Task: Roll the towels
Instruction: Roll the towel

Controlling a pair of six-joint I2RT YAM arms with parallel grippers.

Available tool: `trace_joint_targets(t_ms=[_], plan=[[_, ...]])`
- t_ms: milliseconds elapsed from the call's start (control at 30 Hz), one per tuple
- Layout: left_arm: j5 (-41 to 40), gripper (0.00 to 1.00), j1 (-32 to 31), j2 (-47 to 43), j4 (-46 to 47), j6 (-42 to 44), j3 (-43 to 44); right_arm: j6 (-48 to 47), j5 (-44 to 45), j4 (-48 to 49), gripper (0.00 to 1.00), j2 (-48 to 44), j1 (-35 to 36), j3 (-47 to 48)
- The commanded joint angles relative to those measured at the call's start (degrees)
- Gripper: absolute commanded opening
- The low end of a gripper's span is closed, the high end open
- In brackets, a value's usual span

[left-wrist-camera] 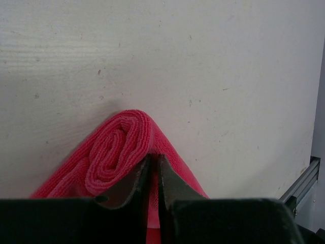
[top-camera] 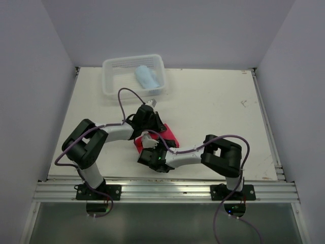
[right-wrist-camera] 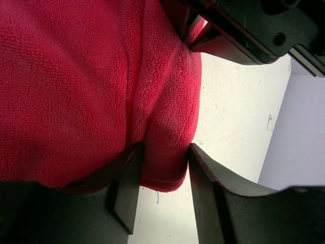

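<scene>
Tightly coiled, the red towel shows a spiral end.

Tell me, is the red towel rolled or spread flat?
Rolled, at least this end: the left wrist view shows the red towel wound into a spiral coil.

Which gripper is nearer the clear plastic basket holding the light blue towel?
Left. The left gripper pinches the pinkish-red cloth towel from the side facing the clear plastic basket; the right gripper sits at the towel's near side, farther off.
</scene>
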Motion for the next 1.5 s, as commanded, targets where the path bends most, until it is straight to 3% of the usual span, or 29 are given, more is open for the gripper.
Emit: trace_joint_targets(t_ms=[0, 467, 867, 1033, 1267, 1467], plan=[[-3.1, 0.13, 0.2, 2.9, -4.7, 2.0, -1.0, 6.3, -4.1, 3.9, 0.48, -6.5, 0.3, 0.2], [-4.6, 0.12, 0.3, 1.6, -5.7, 2.0, -1.8, 11.9, -3.1, 7.1, 0.54, -16.9, 0.3, -8.1], [-4.6, 0.11, 0.2, 0.9, -4.5, 1.6, -3.1, 16.5, -9.9, 15.8, 0.57, -35.6, -0.8, -20.0], [-4.5, 0.10, 0.2, 0.3, -3.9, 1.5, -3.7, 22.1, -21.1, 19.3, 0.57, -40.5, -6.7, -25.8], [-4.2, 0.10, 0.2, -0.8, -2.4, 1.8, -4.5, 28.4, -43.6, 28.9, 0.59, -49.4, -23.7, -33.9], [-3.7, 0.09, 0.2, -1.2, -1.3, 1.9, -5.4, 34.3, -56.6, 33.9, 0.60, -47.9, -31.5, -35.7]])
